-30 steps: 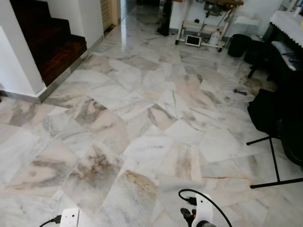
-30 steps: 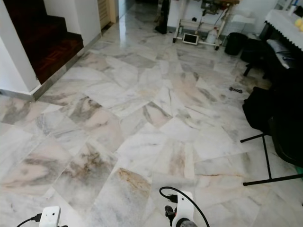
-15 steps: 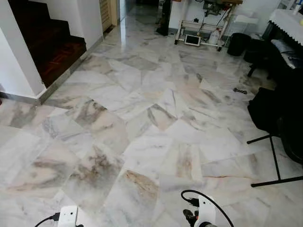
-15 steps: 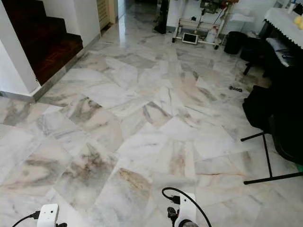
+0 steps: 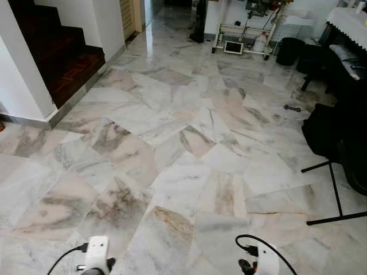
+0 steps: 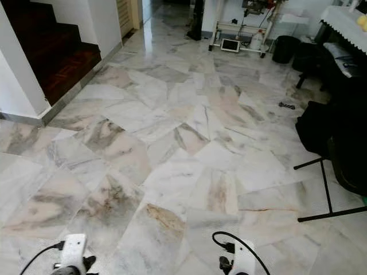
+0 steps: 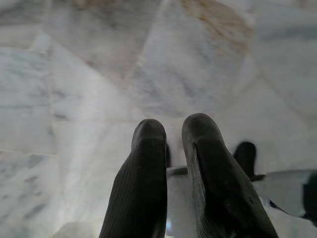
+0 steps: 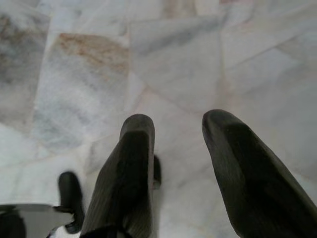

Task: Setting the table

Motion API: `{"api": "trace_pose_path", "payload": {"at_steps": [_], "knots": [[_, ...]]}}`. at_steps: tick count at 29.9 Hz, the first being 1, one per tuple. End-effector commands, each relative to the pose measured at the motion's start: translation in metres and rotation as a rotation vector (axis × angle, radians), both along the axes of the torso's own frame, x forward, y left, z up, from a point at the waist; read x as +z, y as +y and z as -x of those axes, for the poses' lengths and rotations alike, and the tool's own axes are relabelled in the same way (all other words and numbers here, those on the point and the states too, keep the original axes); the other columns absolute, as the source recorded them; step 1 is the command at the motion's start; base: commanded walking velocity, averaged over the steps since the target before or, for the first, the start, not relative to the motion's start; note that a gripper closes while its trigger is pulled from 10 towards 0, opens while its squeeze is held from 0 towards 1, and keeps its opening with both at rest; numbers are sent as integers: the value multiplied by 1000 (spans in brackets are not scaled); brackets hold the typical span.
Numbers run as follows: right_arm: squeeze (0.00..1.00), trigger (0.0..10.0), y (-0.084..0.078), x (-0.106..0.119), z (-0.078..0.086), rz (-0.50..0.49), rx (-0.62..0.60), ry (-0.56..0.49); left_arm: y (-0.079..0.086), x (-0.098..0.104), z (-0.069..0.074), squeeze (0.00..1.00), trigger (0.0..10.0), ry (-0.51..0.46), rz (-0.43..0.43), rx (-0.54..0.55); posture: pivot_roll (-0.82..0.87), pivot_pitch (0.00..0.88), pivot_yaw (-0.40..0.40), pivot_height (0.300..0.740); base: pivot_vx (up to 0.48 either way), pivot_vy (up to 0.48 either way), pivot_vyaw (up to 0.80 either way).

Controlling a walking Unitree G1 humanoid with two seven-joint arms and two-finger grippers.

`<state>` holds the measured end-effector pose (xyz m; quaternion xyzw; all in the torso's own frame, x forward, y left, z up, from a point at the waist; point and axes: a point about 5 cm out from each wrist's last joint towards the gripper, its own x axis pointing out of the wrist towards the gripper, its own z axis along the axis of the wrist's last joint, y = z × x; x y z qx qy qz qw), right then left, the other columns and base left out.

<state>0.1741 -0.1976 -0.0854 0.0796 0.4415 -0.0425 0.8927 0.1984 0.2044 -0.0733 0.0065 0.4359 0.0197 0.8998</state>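
Walking phase, seen from my head camera: a marble floor (image 5: pixel 183 149) of grey, white and pink slabs lies ahead, with a dark stair (image 5: pixel 63 54) at its far left corner and a white wheeled rack (image 5: pixel 243 34) at its far edge. Along the right edge stand a black chair (image 5: pixel 335 143) on thin legs and, further on, a table with a white cloth (image 5: pixel 351 20); this I judge to be the table to be set. No plate, glass or cutlery can be made out anywhere, so the task's things are still to be found, and nothing has yet been laid

My left gripper (image 7: pixel 171 144) hangs low over the floor, its two black fingers (image 7: pixel 143 173) nearly together with a narrow slit between them and nothing in it. My right gripper (image 8: pixel 178 148) hangs likewise over bare marble, its fingers (image 8: pixel 129 168) clearly apart and empty. Both wrists show at the near edge of the floor in the head view

Handling, as a judgement only: tableware is usually stiff, smooth and breakable. A plate is best taken by its rim, a glass around its lower wall, cutlery across the handle. Glazed surfaces may slip between my long fingers, so a firm, level carry is advised over this hard floor
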Motion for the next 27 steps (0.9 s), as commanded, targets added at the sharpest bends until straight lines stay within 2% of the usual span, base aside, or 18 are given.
{"api": "trace_pose_path", "payload": {"at_steps": [1,2,7,8,11,13,17,21,27], "knots": [[0,10000,-9,1,3,17,-3,-5,-7,-2,1,0,10000,28,1,-39,77,0,-62,740,0,0,0],[0,10000,-12,1,3,31,6,-11,-12,-2,0,0,10000,34,0,-92,68,0,-51,740,0,0,0],[0,10000,-16,3,2,30,-49,-37,-11,0,-3,0,10000,37,-14,-127,23,0,13,740,0,0,0],[0,10000,-15,3,2,16,-88,-48,-5,3,-8,0,10000,27,-29,-132,29,0,5,740,0,0,0],[0,10000,-11,2,3,11,-84,-44,1,8,-14,0,10000,8,-40,-111,21,0,0,740,0,0,0],[0,10000,-3,0,3,3,-79,-38,7,11,-18,0,10000,-5,-49,-80,35,0,-34,740,0,0,0],[0,10000,4,-1,2,-11,-55,-34,8,11,-18,0,10000,-10,-46,-65,53,0,-63,740,0,0,0],[0,10000,8,-1,1,-14,0,-17,13,8,-11,0,10000,-13,-37,24,111,0,-101,740,0,0,0],[0,10000,13,3,-10,-27,-29,-37,20,5,-3,0,10000,-1,-48,76,118,0,-61,740,0,0,0]]}}
